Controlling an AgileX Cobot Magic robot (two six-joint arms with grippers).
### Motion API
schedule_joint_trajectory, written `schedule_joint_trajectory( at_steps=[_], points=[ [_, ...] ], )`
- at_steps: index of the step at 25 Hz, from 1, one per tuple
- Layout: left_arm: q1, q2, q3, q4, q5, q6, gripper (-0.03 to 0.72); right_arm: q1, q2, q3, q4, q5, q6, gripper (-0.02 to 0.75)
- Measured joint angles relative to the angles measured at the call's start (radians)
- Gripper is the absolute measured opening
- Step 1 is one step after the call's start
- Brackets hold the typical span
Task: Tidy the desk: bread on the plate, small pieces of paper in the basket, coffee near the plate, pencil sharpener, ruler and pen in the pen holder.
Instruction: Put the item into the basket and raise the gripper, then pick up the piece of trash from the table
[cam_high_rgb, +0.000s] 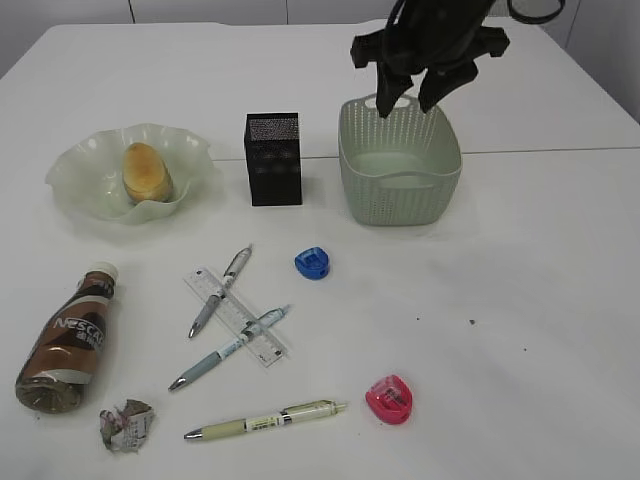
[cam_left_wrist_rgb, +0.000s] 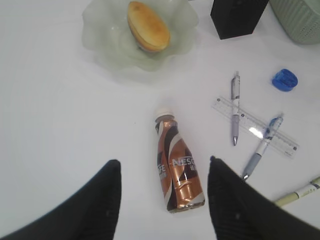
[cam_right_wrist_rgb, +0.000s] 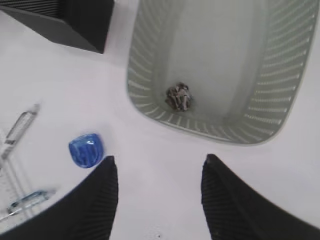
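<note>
Above basket (cam_high_rgb: 400, 165) — right gripper (cam_high_rgb: 412, 103) spread, paper ball (cam_right_wrist_rgb: 179, 96) seemingly inside

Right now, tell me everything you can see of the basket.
The basket is pale sage-green plastic, rectangular with rounded corners, perforated woven-look walls and a handle cut-out at each end. It stands upright on the desk, right of the pen holder and apart from it. The right wrist view shows one crumpled paper ball on its floor near the wall. The right gripper hangs open over its far rim; whether it touches the rim is unclear.
</note>
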Motion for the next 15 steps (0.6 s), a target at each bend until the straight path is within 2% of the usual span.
schedule_joint_trajectory(
  at_steps=[7, 15],
  points=[
    [0.0, -0.026, 0.0, 0.0, 0.068, 0.0, 0.403, 0.104, -0.217, 0.178, 0.018, 0.002, 0.009, 0.398],
    [0.0, -0.162, 0.0, 0.002, 0.184, 0.0, 0.355, 0.23, -0.435, 0.35, 0.121, 0.007, 0.01, 0.398]
  ],
)
